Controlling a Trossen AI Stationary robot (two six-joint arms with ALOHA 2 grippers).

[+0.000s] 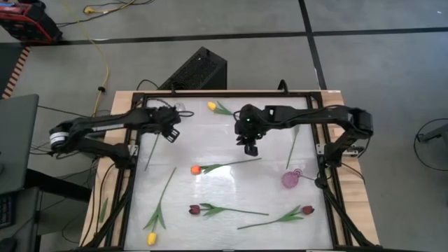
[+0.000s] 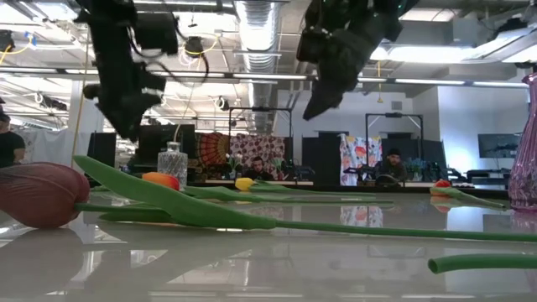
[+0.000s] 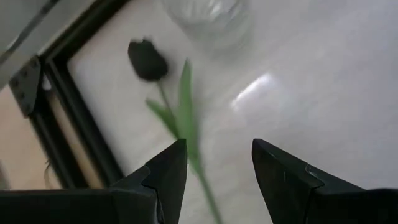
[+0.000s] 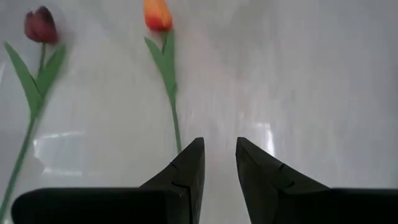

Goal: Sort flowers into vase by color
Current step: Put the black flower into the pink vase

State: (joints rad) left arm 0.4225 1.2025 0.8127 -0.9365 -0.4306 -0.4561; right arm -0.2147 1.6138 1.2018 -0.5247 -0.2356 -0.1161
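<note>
I have the right gripper (image 1: 251, 148) hanging above the middle of the tabletop (image 1: 231, 133), fingers a little apart and empty, lined up with the stem of the orange tulip (image 1: 196, 169) so I can pinch it there. The left gripper (image 1: 170, 134) waits at the far left, partly open and empty, over a dark tulip (image 3: 147, 60) beside the clear vase (image 3: 208, 14). The pink vase (image 1: 291, 179) stands on the right. Other tulips lie loose, none in a vase yet.
</note>
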